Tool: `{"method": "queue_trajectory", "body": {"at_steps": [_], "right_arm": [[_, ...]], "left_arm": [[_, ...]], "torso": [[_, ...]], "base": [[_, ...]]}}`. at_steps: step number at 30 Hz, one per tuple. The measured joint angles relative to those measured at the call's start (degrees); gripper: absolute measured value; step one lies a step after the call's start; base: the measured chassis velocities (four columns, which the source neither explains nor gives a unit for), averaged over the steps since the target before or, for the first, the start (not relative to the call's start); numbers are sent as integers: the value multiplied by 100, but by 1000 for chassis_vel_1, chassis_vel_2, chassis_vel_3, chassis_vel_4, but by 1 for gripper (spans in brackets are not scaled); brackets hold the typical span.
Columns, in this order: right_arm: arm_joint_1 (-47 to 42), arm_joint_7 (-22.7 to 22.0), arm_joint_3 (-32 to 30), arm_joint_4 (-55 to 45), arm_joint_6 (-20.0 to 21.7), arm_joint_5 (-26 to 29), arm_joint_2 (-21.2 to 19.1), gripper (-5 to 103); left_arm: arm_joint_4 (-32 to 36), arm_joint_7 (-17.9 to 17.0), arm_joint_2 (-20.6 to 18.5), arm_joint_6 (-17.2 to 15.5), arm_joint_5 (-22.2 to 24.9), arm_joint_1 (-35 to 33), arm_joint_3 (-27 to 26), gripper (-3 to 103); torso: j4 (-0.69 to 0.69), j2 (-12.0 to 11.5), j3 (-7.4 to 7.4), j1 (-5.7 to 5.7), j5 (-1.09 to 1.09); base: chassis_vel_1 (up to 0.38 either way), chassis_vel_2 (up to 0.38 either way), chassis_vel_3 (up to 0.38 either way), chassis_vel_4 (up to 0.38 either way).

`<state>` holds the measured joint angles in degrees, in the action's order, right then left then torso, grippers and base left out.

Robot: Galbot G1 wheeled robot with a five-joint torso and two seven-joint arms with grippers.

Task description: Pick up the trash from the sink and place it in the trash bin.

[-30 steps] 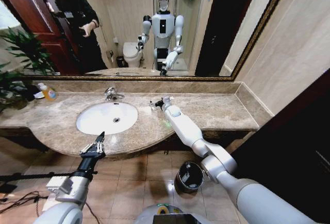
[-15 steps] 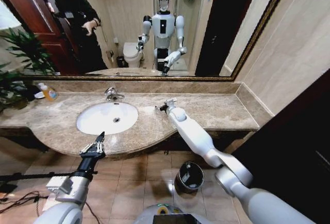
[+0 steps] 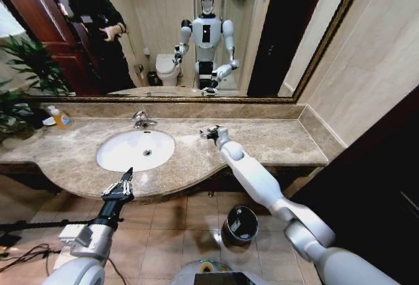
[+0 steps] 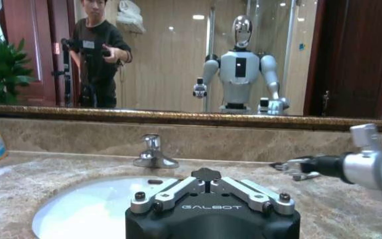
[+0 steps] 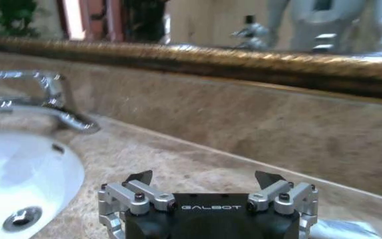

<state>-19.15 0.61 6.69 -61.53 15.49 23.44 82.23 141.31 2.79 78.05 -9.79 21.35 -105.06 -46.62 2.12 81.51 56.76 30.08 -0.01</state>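
"GALBOT" marks the spread right gripper (image 5: 204,180) beside the sink (image 5: 18,174).

The word "GALBOT" stands in pale letters on the dark body of the left end effector (image 4: 208,175). The same "GALBOT" marks the right end effector (image 5: 204,179). No other writing is legible.

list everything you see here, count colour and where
sink: 1, white oval, set in the countertop, left of centre
faucet: 1, chrome, behind the sink
countertop: 1, beige-brown marble, under the mirror
soap bottle: 1, orange liquid, far left by the wall
plant: 1, green, left end
mirror: 1, gold-framed, on the wall
trash bin: 1, dark, shiny rim, floor below the countertop
left gripper: 1, black, shut, at the sink's front edge
right gripper: 1, silver, open, over the countertop right of the sink
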Motion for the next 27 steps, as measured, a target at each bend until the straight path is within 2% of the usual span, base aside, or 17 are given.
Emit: {"method": "queue_trajectory", "body": {"at_steps": [6, 10, 12, 14, 16, 22, 23, 26, 27], "right_arm": [[474, 83, 1, 872, 111, -250, 462, 100], [670, -29, 44, 1150, 296, -311, 584, 100], [743, -106, 119, 1203, 631, -330, 598, 100], [753, -145, 128, 1203, 708, -331, 599, 100], [762, -304, 140, 1186, 981, -321, 591, 100], [762, -426, 124, 1132, 1243, -284, 512, 100], [765, -455, 120, 1063, 1421, -231, 467, 100], [768, -456, 125, 990, 1541, -151, 423, 100], [769, -451, 126, 887, 1744, -70, 379, 100]], "left_arm": [[0, 0, 0, 0, 0, 0, 0, 0], [0, 0, 0, 0, 0, 0, 0, 0], [0, 0, 0, 0, 0, 0, 0, 0], [0, 0, 0, 0, 0, 0, 0, 0], [0, 0, 0, 0, 0, 0, 0, 0], [0, 0, 0, 0, 0, 0, 0, 0], [0, 0, 0, 0, 0, 0, 0, 0], [0, 0, 0, 0, 0, 0, 0, 0], [0, 0, 0, 0, 0, 0, 0, 0]], "torso": [[1, 0, 0, 0, 0], [0, 0, 0, 0, 0], [-1, 0, 0, 1, 1], [-1, 0, 0, 1, 1], [-1, 0, 0, 0, 1], [-1, 0, 0, 0, 1], [-1, 0, 0, 0, 2], [-1, 0, 0, 0, 1], [-1, 0, 0, 0, 1]], "base": [[0, 0, 0, 0], [0, 0, 0, 0], [0, 0, 0, 0], [0, 0, 0, 0], [0, 0, 0, 0], [0, 0, 0, 0], [0, 0, 0, 0], [0, 0, 0, 0], [0, 0, 0, 0]]}}
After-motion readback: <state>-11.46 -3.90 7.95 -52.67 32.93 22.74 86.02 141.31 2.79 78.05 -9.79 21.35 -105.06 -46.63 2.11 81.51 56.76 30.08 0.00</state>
